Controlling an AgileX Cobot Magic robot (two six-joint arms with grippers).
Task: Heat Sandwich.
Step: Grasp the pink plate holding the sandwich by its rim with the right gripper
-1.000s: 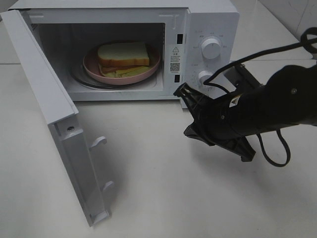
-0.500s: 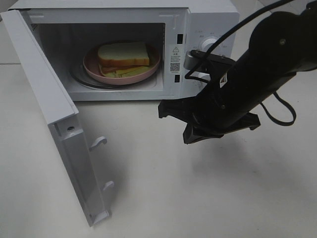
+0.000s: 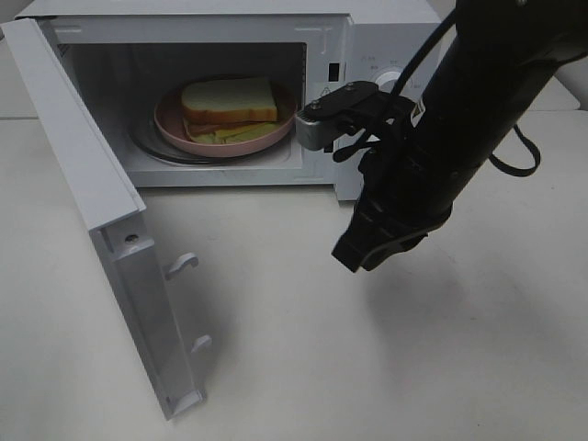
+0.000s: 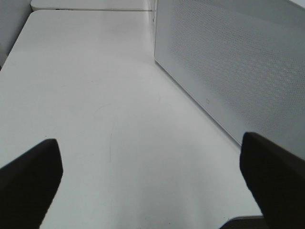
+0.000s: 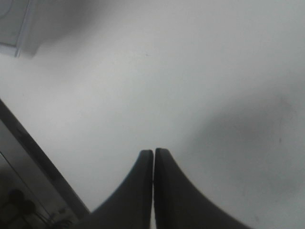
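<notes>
The sandwich (image 3: 230,101), white bread with a tan crust and pale yellow filling, lies on a round pink plate (image 3: 170,124) inside the white microwave (image 3: 386,28). The microwave door (image 3: 83,156) hangs wide open to the left. My right gripper (image 3: 354,257) points down at the table in front of the control panel, shut with nothing in it. In the right wrist view its tips (image 5: 153,155) press together over bare tabletop. My left gripper (image 4: 147,140) stands open and empty beside the outer face of the microwave's open door. The exterior view does not show it.
The right arm and its cables cover most of the microwave's control panel; only part of the upper knob (image 3: 390,81) shows. The open door's latch hooks (image 3: 182,264) stick out over the white table (image 3: 276,367).
The right arm has risen and swung toward the microwave's front, and its shut gripper has turned from pointing left to pointing down. Sandwich, plate and door have not moved.
</notes>
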